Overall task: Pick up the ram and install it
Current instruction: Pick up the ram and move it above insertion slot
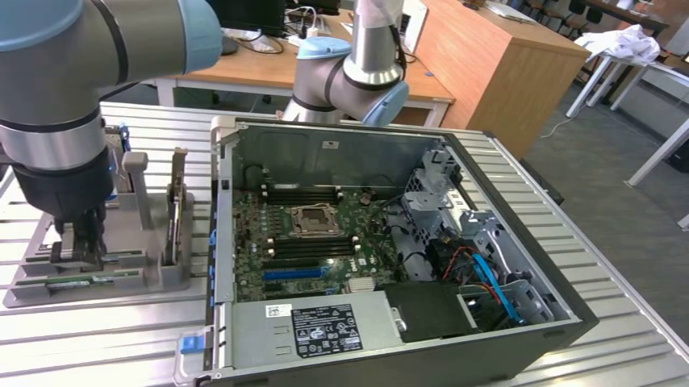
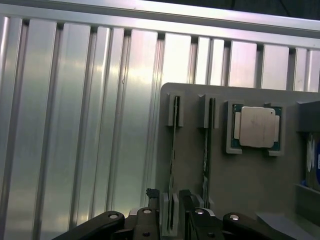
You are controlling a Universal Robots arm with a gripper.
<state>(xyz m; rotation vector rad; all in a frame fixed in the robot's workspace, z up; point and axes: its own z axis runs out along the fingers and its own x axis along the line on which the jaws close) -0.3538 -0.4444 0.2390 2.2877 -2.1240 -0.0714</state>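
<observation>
The ram (image 2: 173, 150) stands on edge in a slot of the grey holder (image 2: 190, 100); in the exterior view it is a green strip (image 1: 81, 280) low in that holder (image 1: 161, 270) at the exterior view's left. My gripper (image 2: 169, 207) is lowered onto the holder (image 1: 77, 246) and is open. Its dark fingertips (image 2: 151, 196) sit one on each side of the near end of the ram, and whether they touch it I cannot tell. A second stick (image 2: 205, 150) stands in the neighbouring slot.
A square silver processor chip (image 2: 257, 127) rests in a pocket of the holder. An upright expansion card (image 1: 177, 201) stands beside my arm. The open computer case (image 1: 517, 242) with its green motherboard (image 1: 306, 242) fills the middle of the ribbed metal table (image 2: 75, 125).
</observation>
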